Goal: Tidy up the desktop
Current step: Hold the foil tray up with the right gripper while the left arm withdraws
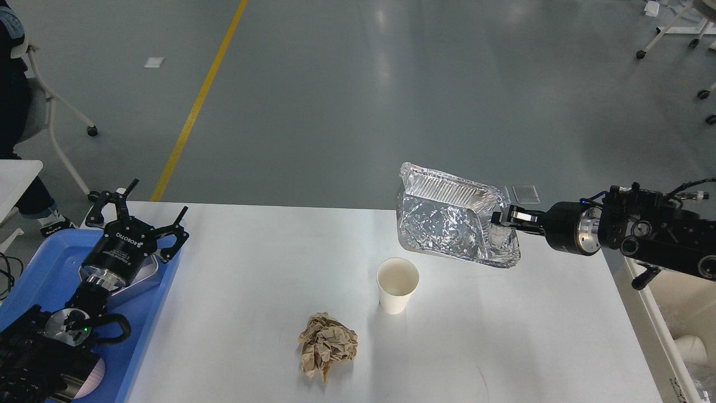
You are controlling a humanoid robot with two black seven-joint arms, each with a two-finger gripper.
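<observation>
The white desktop (251,291) fills the middle of the head view. My right gripper (499,217) is shut on the right rim of a crumpled foil tray (447,221) and holds it tilted above the desktop's far right part. A white paper cup (397,284) stands upright below the tray. A crumpled brown paper ball (326,345) lies near the front. My left gripper (134,210) is open and empty above the far end of the blue bin (39,268), over a metal tin (146,274) that is mostly hidden beneath it.
A cream-white bin (665,330) stands at the right edge of the desktop, with white cups inside. A chair and a person show at the far left on the grey floor. A small white table edge (17,179) is at left.
</observation>
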